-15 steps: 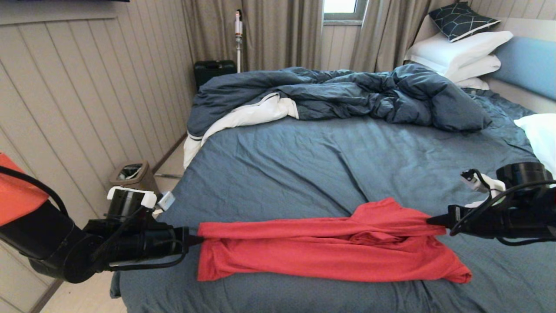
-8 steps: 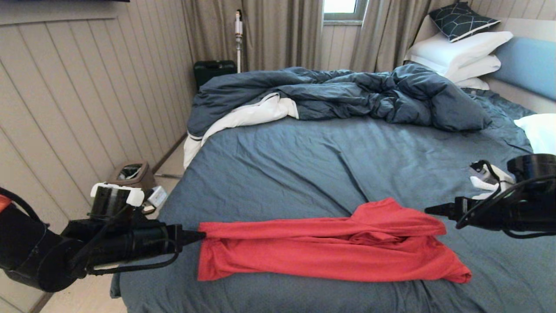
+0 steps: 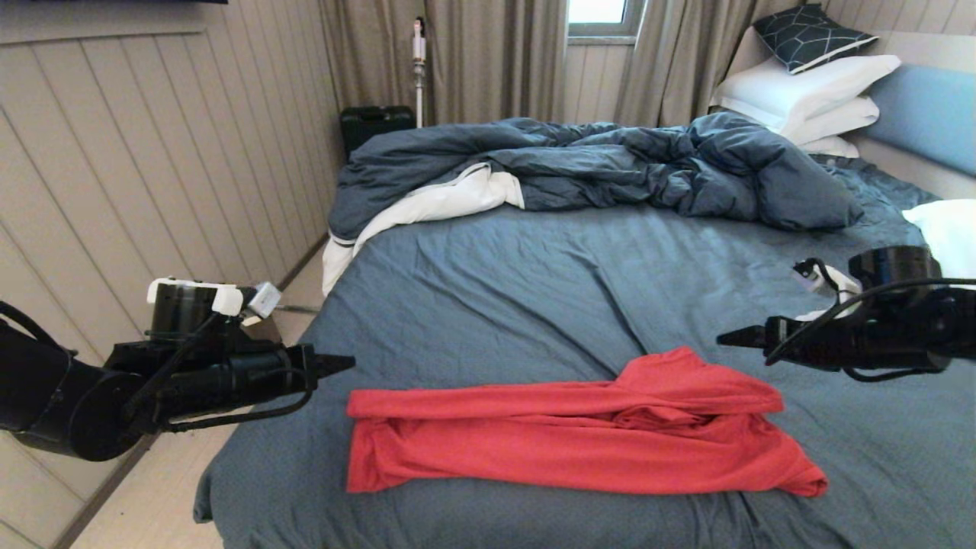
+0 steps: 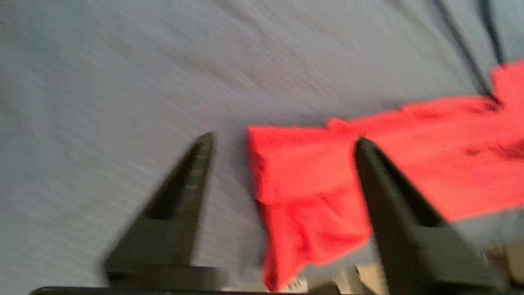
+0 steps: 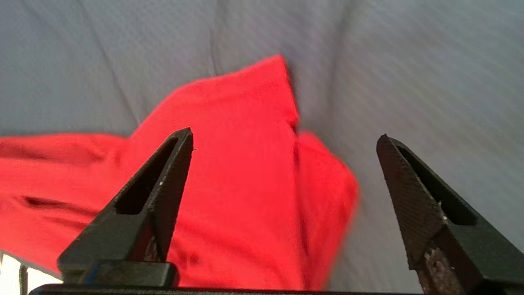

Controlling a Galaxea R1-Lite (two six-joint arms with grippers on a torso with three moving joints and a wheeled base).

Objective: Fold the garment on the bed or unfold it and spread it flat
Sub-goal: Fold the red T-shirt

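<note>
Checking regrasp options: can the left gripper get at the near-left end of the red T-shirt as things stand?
Probably yes: the left gripper hangs open just above the red T-shirt, nothing between them.

A dark patterned cushion (image 3: 810,34) is lying on top of the stacked pillows, a black case (image 3: 375,122) is standing by the curtains (image 3: 488,57) (beside a slim stick vacuum (image 3: 418,61)).

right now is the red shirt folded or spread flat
Folded: the garment lies on the bed as a long doubled band, top layer bunched over the lower one.
</note>
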